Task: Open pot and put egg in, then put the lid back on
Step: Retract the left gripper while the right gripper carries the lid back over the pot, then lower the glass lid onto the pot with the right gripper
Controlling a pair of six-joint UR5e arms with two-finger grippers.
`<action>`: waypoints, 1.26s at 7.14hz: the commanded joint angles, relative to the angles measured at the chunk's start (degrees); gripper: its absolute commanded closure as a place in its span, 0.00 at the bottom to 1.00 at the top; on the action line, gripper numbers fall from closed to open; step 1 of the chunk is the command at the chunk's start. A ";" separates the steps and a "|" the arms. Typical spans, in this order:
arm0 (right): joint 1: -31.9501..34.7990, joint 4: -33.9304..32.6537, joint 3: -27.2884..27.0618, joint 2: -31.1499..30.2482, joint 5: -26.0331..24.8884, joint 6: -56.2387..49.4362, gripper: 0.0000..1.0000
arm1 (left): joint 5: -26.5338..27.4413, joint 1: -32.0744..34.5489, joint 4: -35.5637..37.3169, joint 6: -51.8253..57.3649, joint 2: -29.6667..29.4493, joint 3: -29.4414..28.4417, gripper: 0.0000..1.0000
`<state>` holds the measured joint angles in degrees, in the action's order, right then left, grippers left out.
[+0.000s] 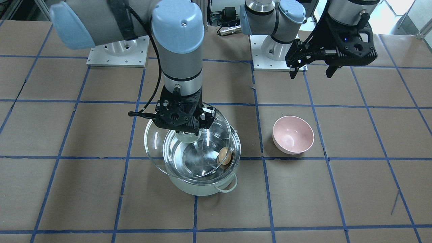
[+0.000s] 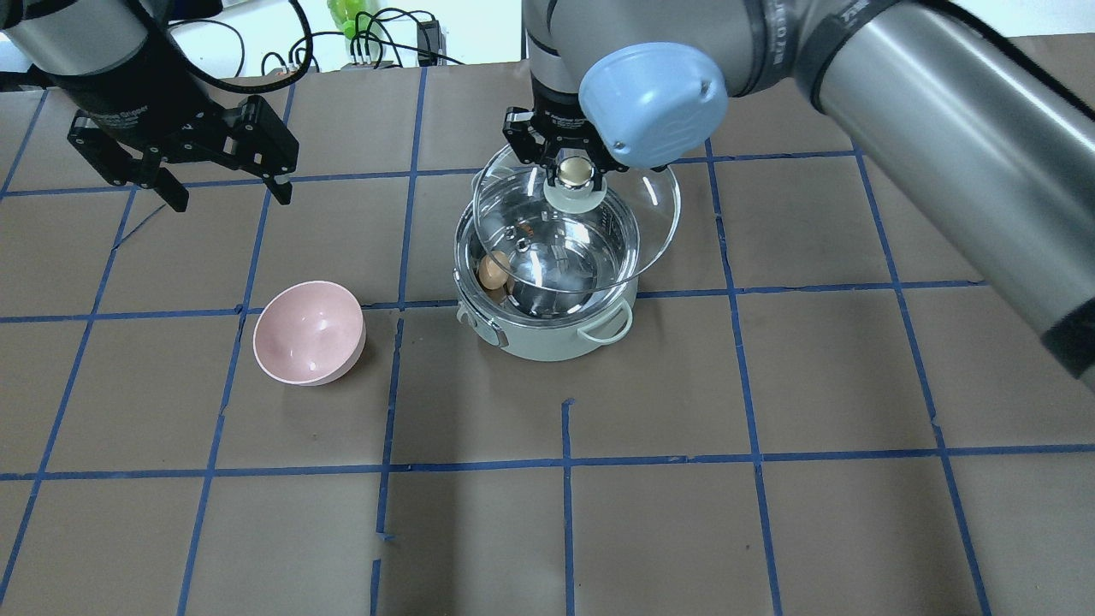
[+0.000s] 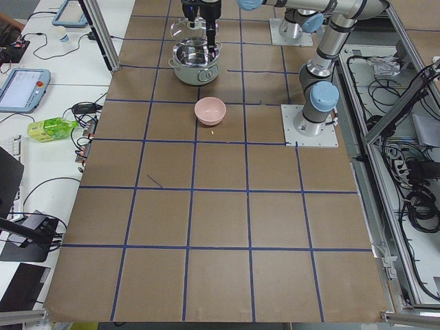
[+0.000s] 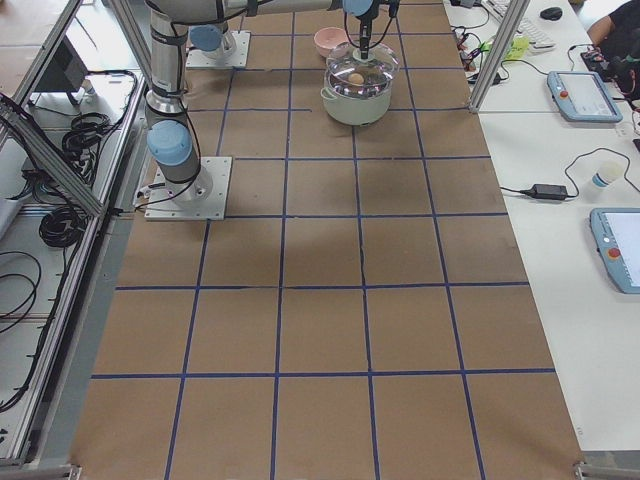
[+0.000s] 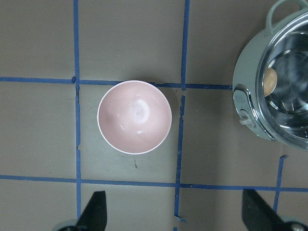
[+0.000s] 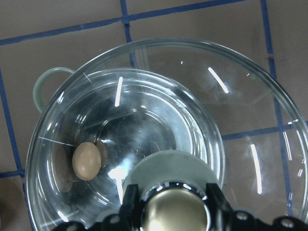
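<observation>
The mint-green pot (image 1: 192,189) stands open on the table and also shows in the overhead view (image 2: 547,342). The brown egg (image 1: 225,156) lies inside it against the steel wall, seen as well in the overhead view (image 2: 492,271) and through the glass in the right wrist view (image 6: 86,160). My right gripper (image 2: 571,167) is shut on the cream-gold knob (image 6: 175,211) of the glass lid (image 1: 155,141). It holds the lid tilted just above the pot, shifted toward the far right of the rim. My left gripper (image 2: 227,192) is open and empty, raised off to the left.
A pink bowl (image 2: 310,332) sits empty to the left of the pot and directly below the left wrist camera (image 5: 134,117). The table is covered in brown paper with blue tape grid lines. Both arm bases stand at the table's near edge.
</observation>
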<state>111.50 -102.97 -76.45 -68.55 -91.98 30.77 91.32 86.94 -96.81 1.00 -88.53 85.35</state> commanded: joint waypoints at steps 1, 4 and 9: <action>1.53 -3.72 -1.15 1.92 -0.13 0.53 0.95 | 0.35 0.34 0.21 0.40 0.81 0.69 0.00; 2.06 -6.19 -3.62 2.01 0.23 -1.31 0.95 | 0.52 0.25 0.22 0.40 1.07 0.96 0.00; 2.15 -9.71 -5.55 2.28 0.75 -2.37 0.95 | 0.52 0.16 0.30 0.31 1.08 0.96 0.00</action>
<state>113.62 -112.59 -81.81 -66.28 -91.28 29.00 91.84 87.16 -96.51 1.32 -87.45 86.31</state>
